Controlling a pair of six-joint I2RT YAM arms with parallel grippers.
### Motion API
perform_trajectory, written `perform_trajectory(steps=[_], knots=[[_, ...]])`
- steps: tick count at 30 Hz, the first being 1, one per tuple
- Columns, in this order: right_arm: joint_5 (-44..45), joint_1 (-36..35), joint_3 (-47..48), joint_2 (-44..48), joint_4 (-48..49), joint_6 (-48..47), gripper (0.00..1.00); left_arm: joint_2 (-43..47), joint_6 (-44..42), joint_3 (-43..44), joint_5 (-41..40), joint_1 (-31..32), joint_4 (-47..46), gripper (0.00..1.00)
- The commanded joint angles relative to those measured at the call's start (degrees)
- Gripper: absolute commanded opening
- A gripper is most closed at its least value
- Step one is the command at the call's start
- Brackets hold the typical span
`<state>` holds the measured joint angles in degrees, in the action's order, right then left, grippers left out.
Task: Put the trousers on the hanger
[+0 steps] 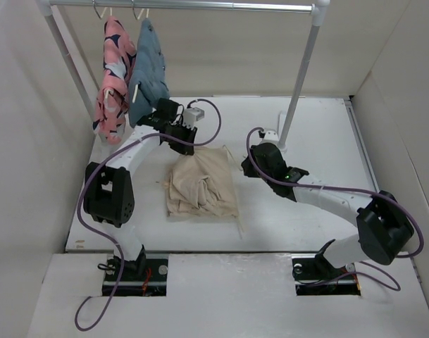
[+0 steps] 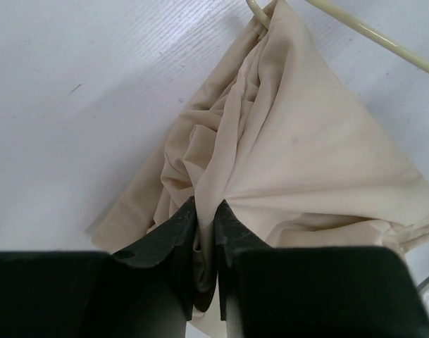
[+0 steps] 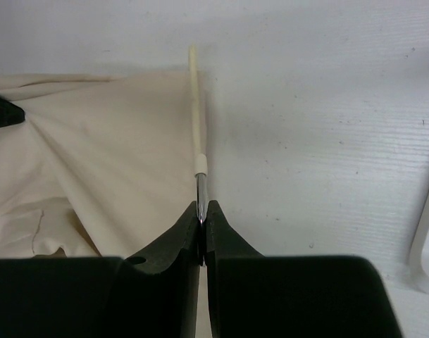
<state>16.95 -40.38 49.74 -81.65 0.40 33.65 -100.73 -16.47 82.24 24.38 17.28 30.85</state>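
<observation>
While the large wrinkled beige cloth trousers [image 1: 203, 184] are lying bunched on the white worktop [image 1: 327, 141] between the arms, the left pincer [image 2: 207, 208] is clamping a fold at their far edge. The right pincer [image 3: 202, 208] is pinching the metal end of the thin cream triangular hanger [image 3: 194, 105], which is lying along the cloth's right edge. To my judgement, the right pincer should be holding the hanger steady while the left is drawing the fold slowly over the bar, so the cloth is not slipping.
</observation>
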Motion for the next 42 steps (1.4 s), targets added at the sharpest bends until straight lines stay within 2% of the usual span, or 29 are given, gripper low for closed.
perform_trajectory(steps=[1, 2, 5, 6, 8, 9, 11, 14, 15, 16, 18, 22, 26, 27, 29, 30, 34, 37, 39, 40, 41, 42], knots=[[1.07, -0.58, -0.87, 1.67, -1.46, -0.87, 0.00, -1.12, 0.21, 0.64, 4.69, -2.50, -0.36, 0.12], [1.07, -0.58, -0.87, 1.67, -1.46, -0.87, 0.00, -2.18, 0.21, 1.17, 6.45, -4.17, -0.35, 0.13], [1.59, -0.58, -0.34, 1.67, -1.46, -0.87, 0.00, -6.40, 1.88, 3.98, 9.10, -6.20, 0.53, 0.26], [1.59, -0.58, -0.34, 1.67, -1.46, -0.87, 0.00, -7.02, 3.36, 3.98, 9.10, -7.33, 0.53, 0.26], [1.59, -0.58, 0.18, 1.67, -1.46, -0.87, 0.00, -8.25, 5.65, 4.69, 5.35, -7.87, -0.43, 0.26], [1.59, -0.58, 0.19, 1.67, -1.46, -0.87, 0.00, -8.26, 5.66, 5.38, 0.02, -7.87, -0.44, 0.28], [1.59, -0.58, 0.19, 1.67, -1.46, -0.87, 0.00, -8.26, 5.66, 5.92, -4.85, -7.18, 0.43, 0.36], [1.59, -0.58, 0.80, 1.14, -1.46, -0.87, 0.00, -2.47, 2.42, 4.96, -10.13, -2.61, 1.14, 0.46], [1.59, -0.58, 0.80, 1.14, -1.46, -0.87, 0.00, 0.68, 1.62, 3.91, -11.36, -1.30, 1.14, 0.53], [1.59, -0.58, 1.32, 1.14, -1.46, -0.87, 0.00, 2.19, 0.92, 3.90, -12.42, 0.89, 1.14, 0.55], [1.59, -0.58, 1.33, 0.61, -1.46, -0.87, 0.00, 4.65, -0.40, 3.28, -14.62, 2.32, 2.28, 0.55], [1.59, -0.58, 1.94, 0.61, -1.46, -0.87, 0.00, 9.84, -2.95, 2.06, -14.10, 4.25, 5.79, 0.55], [1.07, -1.10, 1.94, 0.61, -1.46, -0.87, 0.00, 14.84, -8.48, -2.06, -8.67, 7.59, 10.71, 0.55], [1.07, -1.10, 1.94, 0.61, -1.46, -0.87, 0.00, 15.82, -11.19, -3.12, -5.17, 9.42, 11.33, 0.56], [1.07, -1.10, 1.94, 0.61, -1.46, -0.87, 0.00, 17.40, -12.97, -5.23, -2.77, 11.89, 12.13, 0.63], [1.07, -1.10, 1.94, 0.61, -1.46, -0.87, 0.00, 17.93, -12.97, -7.51, -2.76, 14.69, 12.13, 0.65], [1.07, -1.10, 1.94, 0.61, -1.46, -0.25, 0.00, 17.67, -9.20, -10.96, -5.03, 19.18, 8.27, 0.68], [1.07, -1.10, 1.94, 0.08, -1.46, 0.28, 0.00, 15.39, -6.04, -11.75, -5.74, 20.68, 5.45, 0.70], [1.59, -1.10, 1.94, 0.08, -1.46, 0.28, 0.00, 15.39, -5.42, -12.44, -5.75, 21.30, 4.83, 0.63], [1.59, -1.10, 1.94, 0.08, -1.46, 0.28, 0.00, 15.39, -5.42, -12.45, -5.75, 21.31, 4.83, 0.53], [2.29, -1.63, 1.94, 0.08, -1.46, 0.28, 0.00, 15.39, -6.37, -13.23, -6.79, 22.00, 5.62, 0.26], [2.30, -1.63, 1.94, 0.08, -1.46, 0.28, 0.00, 15.39, -7.08, -13.24, -6.80, 22.01, 6.58, 0.10]])
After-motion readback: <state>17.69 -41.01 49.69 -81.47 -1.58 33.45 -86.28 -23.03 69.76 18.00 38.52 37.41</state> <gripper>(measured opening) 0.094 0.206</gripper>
